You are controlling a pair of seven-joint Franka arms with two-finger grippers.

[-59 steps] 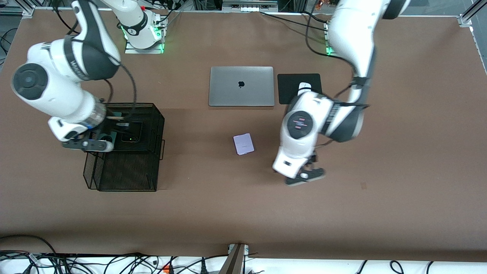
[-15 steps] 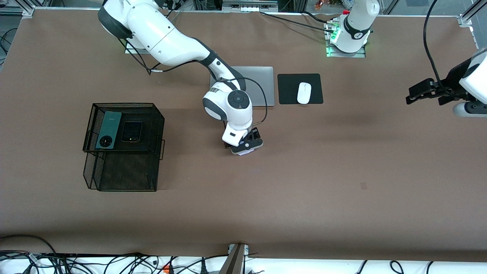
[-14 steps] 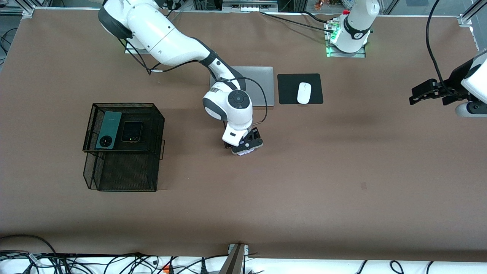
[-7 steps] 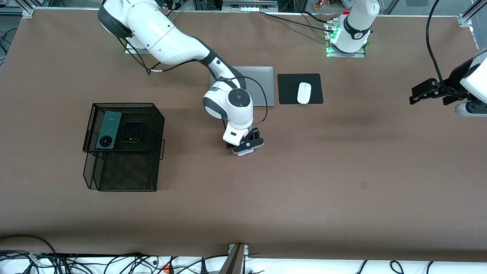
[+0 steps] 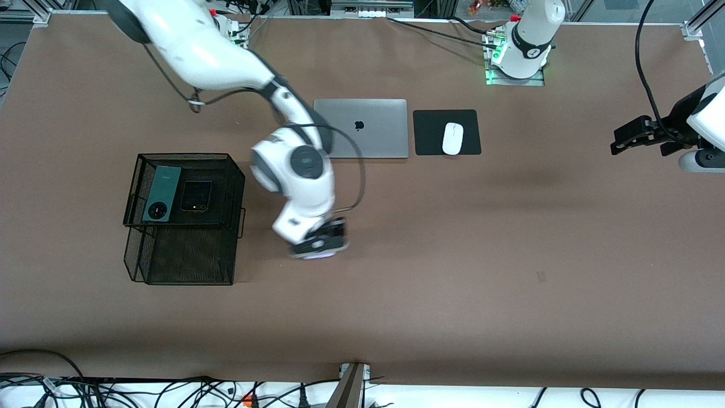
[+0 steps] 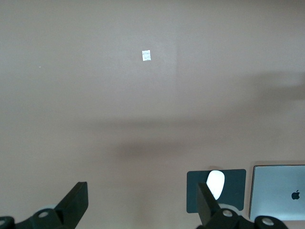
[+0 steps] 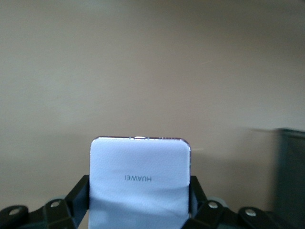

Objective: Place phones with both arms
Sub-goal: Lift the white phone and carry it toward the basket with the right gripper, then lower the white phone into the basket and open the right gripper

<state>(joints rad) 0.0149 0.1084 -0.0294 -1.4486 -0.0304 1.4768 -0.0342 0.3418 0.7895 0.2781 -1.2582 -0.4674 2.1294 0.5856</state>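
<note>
My right gripper (image 5: 318,247) is shut on the pale lilac-white phone (image 7: 139,183), one finger on each of its side edges. It hangs over bare table between the black mesh basket (image 5: 187,272) and the laptop. In the front view only a pale sliver of this phone (image 5: 320,256) shows under the hand. The long dark-green phone (image 5: 160,193) and the small black phone (image 5: 196,195) lie side by side on the basket's top shelf. My left gripper (image 5: 623,139) is open and holds nothing, waiting above the table's edge at the left arm's end; in its own view the left gripper (image 6: 141,205) looks down on the table, the mouse on its pad and the laptop.
A closed silver laptop (image 5: 361,128) lies toward the robots' bases. Beside it a white mouse (image 5: 452,137) sits on a black pad (image 5: 430,133). The mesh basket has a lower compartment nearer the front camera. A small pale mark (image 5: 541,276) is on the brown tabletop.
The right gripper closed on the lilac-white phone where it lay, lifted it and has swung with it toward the basket. The left arm rose and moved aside.
</note>
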